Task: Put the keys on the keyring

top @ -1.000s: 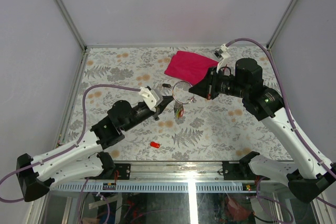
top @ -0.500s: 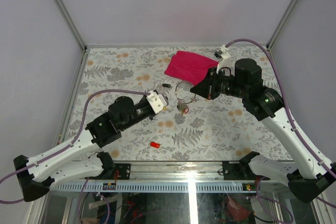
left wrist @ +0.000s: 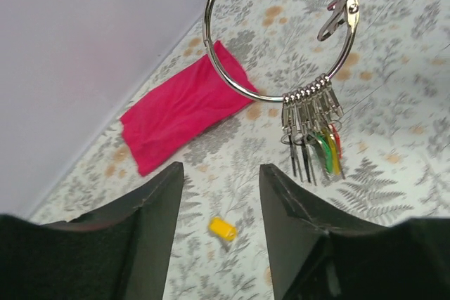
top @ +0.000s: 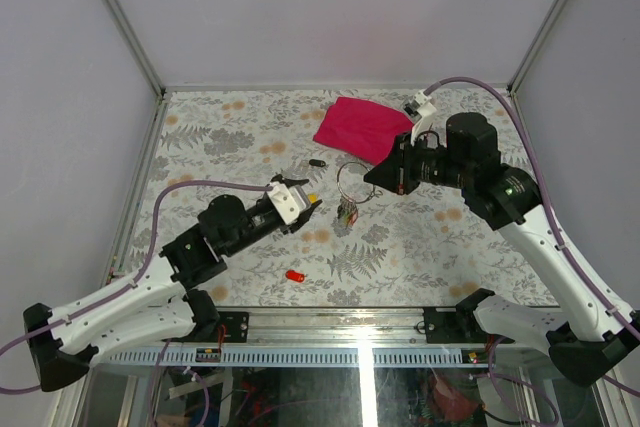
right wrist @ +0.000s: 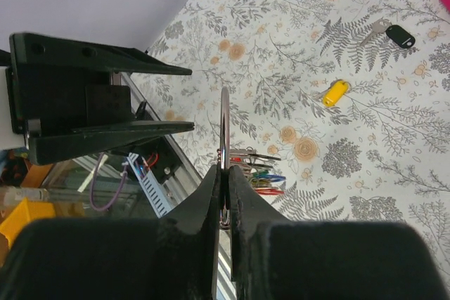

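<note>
My right gripper [top: 369, 176] is shut on the silver keyring [top: 338, 178] and holds it upright above the table, its bunch of coloured keys [top: 346, 213] hanging down. The right wrist view shows the ring [right wrist: 224, 114] edge-on between the shut fingers [right wrist: 209, 194]. My left gripper [top: 306, 201] is open and empty, just left of the ring. The loose yellow key [left wrist: 223, 228] lies on the table between and below its fingers [left wrist: 158, 216]; it also shows in the top view [top: 313, 197]. The red key [top: 295, 275] lies alone near the front edge.
A magenta cloth [top: 360, 127] lies at the back, beyond the ring. A black-headed key [top: 317, 162] lies left of the ring. The table's front rail [top: 330, 313] and side walls bound the floral surface.
My left arm has barely moved, and its gripper has opened just left of the ring. The yellow key now shows on the table in front of its fingers. The right gripper still holds the ring.
</note>
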Robot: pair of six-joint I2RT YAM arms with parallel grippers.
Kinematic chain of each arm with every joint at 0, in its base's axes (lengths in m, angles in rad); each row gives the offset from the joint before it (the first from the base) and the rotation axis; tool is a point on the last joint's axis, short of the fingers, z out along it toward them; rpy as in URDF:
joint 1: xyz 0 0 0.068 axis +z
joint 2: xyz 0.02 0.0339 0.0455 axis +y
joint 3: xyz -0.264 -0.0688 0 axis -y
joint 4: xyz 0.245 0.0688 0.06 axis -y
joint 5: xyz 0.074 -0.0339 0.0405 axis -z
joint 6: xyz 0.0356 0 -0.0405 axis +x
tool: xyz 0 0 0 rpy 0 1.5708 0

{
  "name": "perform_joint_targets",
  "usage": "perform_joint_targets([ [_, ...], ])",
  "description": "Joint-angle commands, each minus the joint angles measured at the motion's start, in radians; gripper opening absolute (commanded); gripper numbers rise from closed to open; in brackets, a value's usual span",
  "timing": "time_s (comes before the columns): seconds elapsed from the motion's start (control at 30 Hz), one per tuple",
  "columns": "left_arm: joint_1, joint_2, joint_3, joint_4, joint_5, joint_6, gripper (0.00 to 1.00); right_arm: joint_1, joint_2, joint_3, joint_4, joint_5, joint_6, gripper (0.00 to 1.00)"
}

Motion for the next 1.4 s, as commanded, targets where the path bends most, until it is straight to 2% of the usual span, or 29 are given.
perform_joint_targets([
  [0.0,0.0,-0.031,-0.067,0.234,0.026,-0.156,0.51,0.0,-0.017,0.081,-0.013,-0.042,-0.073,0.0],
  [0.17,0.001,0.0,-0.07,0.273,0.026,-0.259,0.54,0.0,-0.01,0.109,-0.043,-0.025,-0.092,0.0],
  [0.37,0.0,0.013,-0.084,0.348,0.008,-0.309,0.55,0.0,0.0,0.135,-0.06,-0.029,-0.1,0.0],
  [0.7,0.001,0.062,-0.088,0.404,0.051,-0.31,0.53,0.0,-0.005,0.138,-0.013,-0.058,-0.054,0.0],
  [1.37,-0.002,0.089,-0.098,0.411,0.088,-0.318,0.48,-0.001,-0.006,0.142,0.018,-0.079,-0.023,0.0],
])
